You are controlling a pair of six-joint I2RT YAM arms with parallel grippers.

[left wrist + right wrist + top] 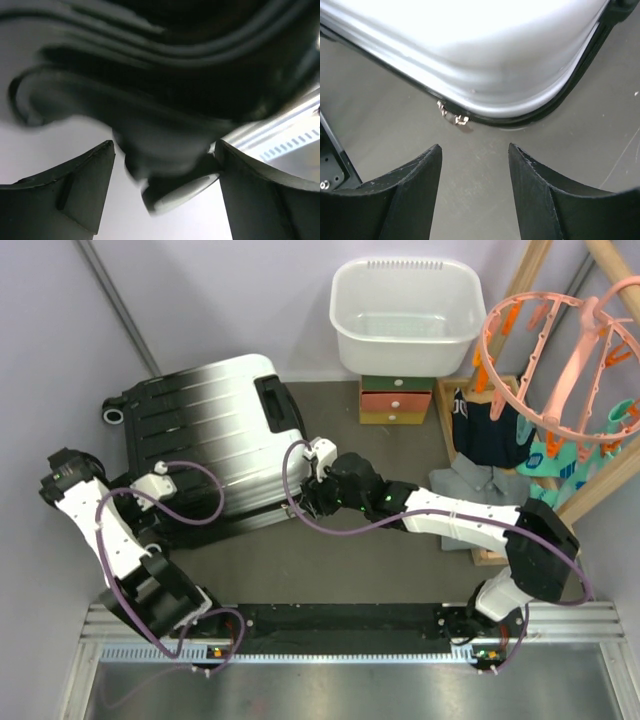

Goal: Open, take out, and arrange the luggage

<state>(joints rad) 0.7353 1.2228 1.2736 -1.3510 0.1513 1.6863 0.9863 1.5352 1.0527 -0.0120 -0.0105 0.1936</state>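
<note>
The luggage (pixel 205 430) lies flat and closed on the floor, black at the left fading to white at the right, with its black handle (pixel 275 405) on the right end. My left gripper (pixel 150 488) is at its near left corner. In the left wrist view this gripper (pixel 164 145) is open, with a blurred black corner and a wheel (pixel 182 187) between its fingers. My right gripper (pixel 314 495) is at the near right corner. In the right wrist view it (pixel 475 147) is open and empty, just short of the metal zipper pulls (pixel 454 115) on the white shell (pixel 495 50).
A white laundry basket (pixel 405 315) sits on a small green-and-orange drawer box (pixel 396 400) behind the luggage. At the right are a pink peg hanger (pixel 560 360), a wooden rack (pixel 520 300), a dark garment (pixel 490 430) and folded grey clothes (pixel 470 485). A wall runs along the left.
</note>
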